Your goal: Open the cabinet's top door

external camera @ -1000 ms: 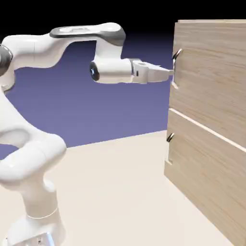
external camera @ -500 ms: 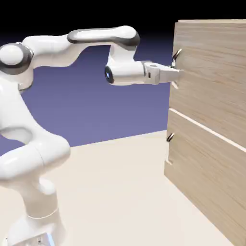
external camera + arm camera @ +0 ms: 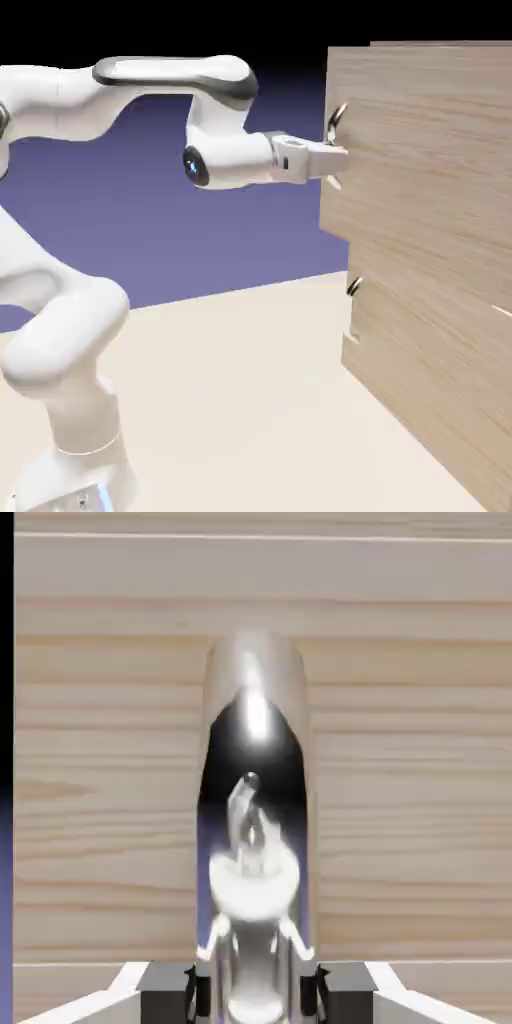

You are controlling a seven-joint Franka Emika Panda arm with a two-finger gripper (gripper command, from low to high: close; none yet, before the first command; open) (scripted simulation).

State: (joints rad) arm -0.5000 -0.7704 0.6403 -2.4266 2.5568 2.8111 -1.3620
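At the cabinet [image 3: 430, 250], the claw [image 3: 335, 155] pinches the silver handle [image 3: 256, 812] — the top door [image 3: 420, 140] has just swung ajar, its edge nearer the arm — opening has begun.

You see a pale wood-grain cabinet [image 3: 430, 330] at the frame's right, a mirror-silver handle [image 3: 256, 812] at centre, a white arm [image 3: 90, 90] with grey trim upper left, against blue-violet.

Top door [image 3: 420, 150] ajar on light-wood cabinet [image 3: 440, 380]; curved silver handle [image 3: 256, 812].
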